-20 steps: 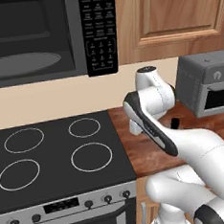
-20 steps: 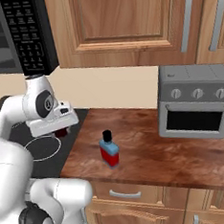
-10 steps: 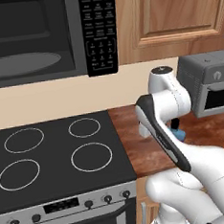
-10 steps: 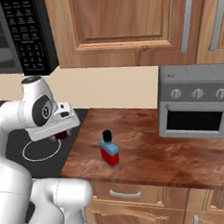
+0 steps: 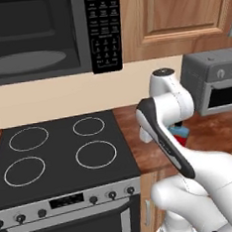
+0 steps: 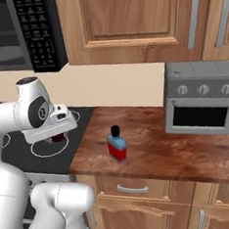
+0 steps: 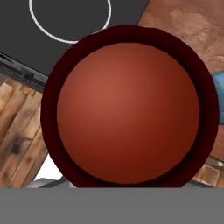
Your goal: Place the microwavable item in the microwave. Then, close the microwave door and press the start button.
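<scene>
One step of three is in hand: carrying the mug toward the microwave.
Fingers appear clenched on the small dark red round mug [image 7: 129, 107], held just above the black stovetop [image 5: 57, 158]; next it must rise and swing into the large black microwave [image 5: 41, 35], standing open above.

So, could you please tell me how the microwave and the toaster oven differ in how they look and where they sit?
The microwave is black and mounted high above the stove; the toaster oven is grey and stands on the wooden counter. The microwave has a keypad panel of white-labelled buttons; the toaster oven has three round knobs. The microwave's cavity stands open, showing a grey turntable; the toaster oven shows only a dark window. Both are boxy.
</scene>
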